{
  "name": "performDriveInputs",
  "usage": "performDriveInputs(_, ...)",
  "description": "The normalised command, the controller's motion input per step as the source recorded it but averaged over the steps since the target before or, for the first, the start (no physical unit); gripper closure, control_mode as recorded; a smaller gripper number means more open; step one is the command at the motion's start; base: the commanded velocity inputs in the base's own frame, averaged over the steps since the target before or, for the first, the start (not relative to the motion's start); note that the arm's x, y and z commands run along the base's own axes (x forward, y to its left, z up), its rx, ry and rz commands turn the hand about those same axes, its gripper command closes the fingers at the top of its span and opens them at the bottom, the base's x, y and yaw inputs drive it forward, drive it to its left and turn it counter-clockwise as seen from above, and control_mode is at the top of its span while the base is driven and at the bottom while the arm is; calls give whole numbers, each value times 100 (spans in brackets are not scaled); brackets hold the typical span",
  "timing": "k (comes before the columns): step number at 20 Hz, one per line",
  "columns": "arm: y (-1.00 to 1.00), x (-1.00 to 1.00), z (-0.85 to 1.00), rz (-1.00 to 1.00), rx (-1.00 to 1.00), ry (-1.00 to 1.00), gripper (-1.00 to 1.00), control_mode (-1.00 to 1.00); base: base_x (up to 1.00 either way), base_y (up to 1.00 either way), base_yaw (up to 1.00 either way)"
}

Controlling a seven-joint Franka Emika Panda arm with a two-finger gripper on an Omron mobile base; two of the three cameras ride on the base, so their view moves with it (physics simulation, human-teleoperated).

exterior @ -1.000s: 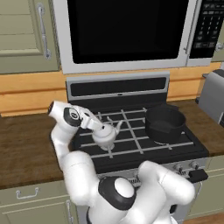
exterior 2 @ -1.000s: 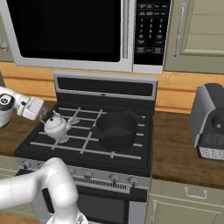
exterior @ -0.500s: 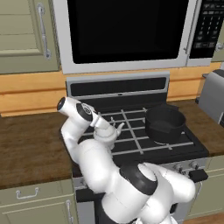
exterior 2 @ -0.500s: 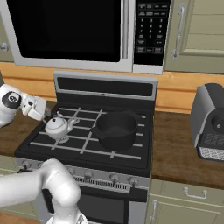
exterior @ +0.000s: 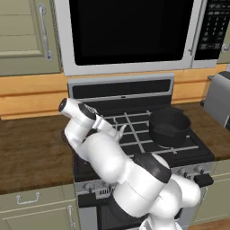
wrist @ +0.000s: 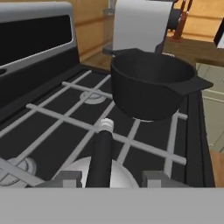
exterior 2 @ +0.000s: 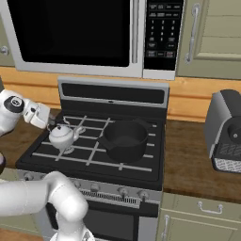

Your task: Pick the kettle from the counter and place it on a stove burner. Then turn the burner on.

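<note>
The small silver kettle (exterior 2: 62, 135) stands upright on the front-left stove burner (exterior 2: 66, 150) of the black stove (exterior 2: 141, 165). My gripper (exterior 2: 52, 124) reaches in from the left at the height of its arched handle. In the hand view the dark handle (wrist: 100, 151) runs up between my gripper's (wrist: 111, 177) two tips, with a gap on each side, so the jaws are open around it. The kettle's rounded body (wrist: 75, 166) shows just below. In the left base view my arm hides most of the kettle. The dark wood counter (exterior: 31, 152) lies left of the stove.
A large black pot (exterior 2: 124, 139) sits on the stove right of the kettle, close ahead in the hand view as the pot (wrist: 151, 85). Burner knobs (exterior 2: 108, 190) line the stove's front panel. A microwave (exterior 2: 75, 33) hangs above, and a grey appliance (exterior 2: 228, 132) stands on the right counter.
The jaws have settled open around the kettle's handle. The kettle has stayed on the front-left burner. My arm has folded closer in front of the left base camera.
</note>
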Motion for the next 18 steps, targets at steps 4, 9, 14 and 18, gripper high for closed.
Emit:
performDriveInputs(4,0,-8,25,0,0,-3,-100,-100,0,0,0)
performDriveInputs(9,0,-49,50,0,0,-16,-100,-100,0,0,0)
performDriveInputs(14,15,-100,-8,17,-20,-9,-100,-100,0,0,0)
performDriveInputs(18,13,-100,-64,32,-32,0,-100,-100,0,0,0)
